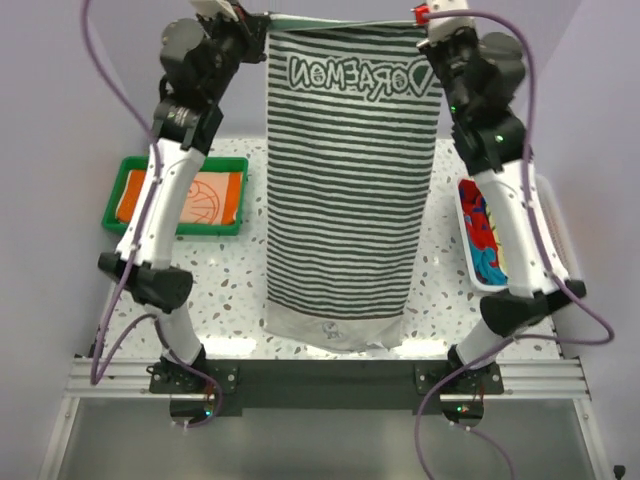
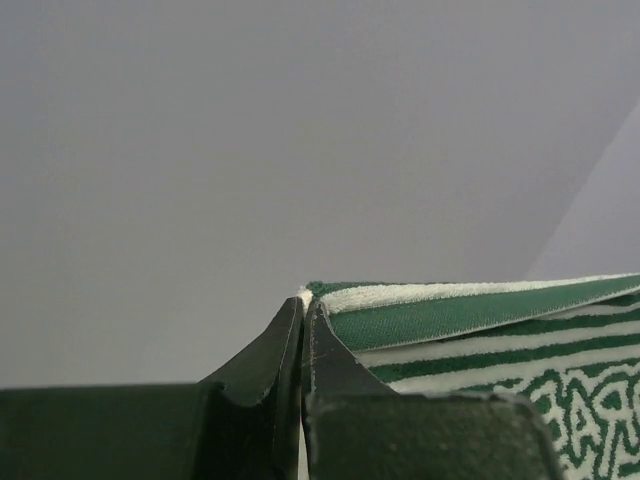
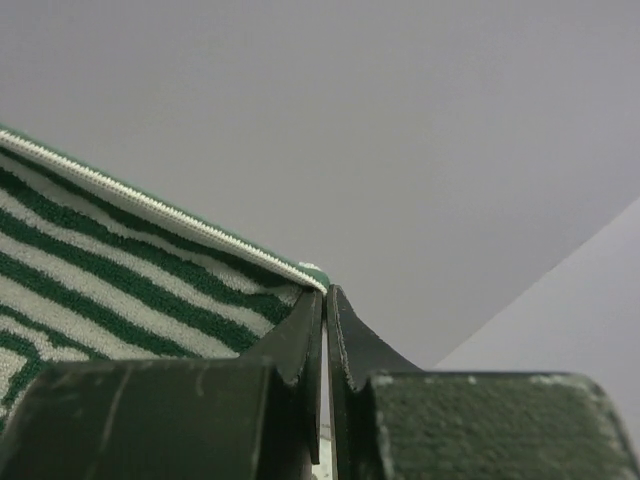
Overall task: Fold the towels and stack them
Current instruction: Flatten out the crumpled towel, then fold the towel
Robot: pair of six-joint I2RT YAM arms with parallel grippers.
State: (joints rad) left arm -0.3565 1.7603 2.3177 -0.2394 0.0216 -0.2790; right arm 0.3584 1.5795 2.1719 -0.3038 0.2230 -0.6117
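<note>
A striped towel [image 1: 345, 180], dark green-black and white with mirrored lettering near its top, hangs stretched flat between both raised arms. Its lower hem [image 1: 340, 335] bunches on the table near the front edge. My left gripper [image 1: 262, 22] is shut on the towel's top left corner. In the left wrist view the fingers [image 2: 303, 300] pinch the hemmed corner, and the striped towel [image 2: 470, 320] runs off to the right. My right gripper [image 1: 420, 25] is shut on the top right corner. In the right wrist view the gripper [image 3: 326, 295] pinches it, and the striped towel [image 3: 120, 270] stretches away to the left.
A green tray [image 1: 180, 162] at the left holds an orange towel with a drawing [image 1: 195, 198]. A white mesh basket [image 1: 556, 222] at the right holds a red and blue patterned cloth [image 1: 482, 235], partly behind the right arm. The speckled white table [image 1: 230, 280] lies below.
</note>
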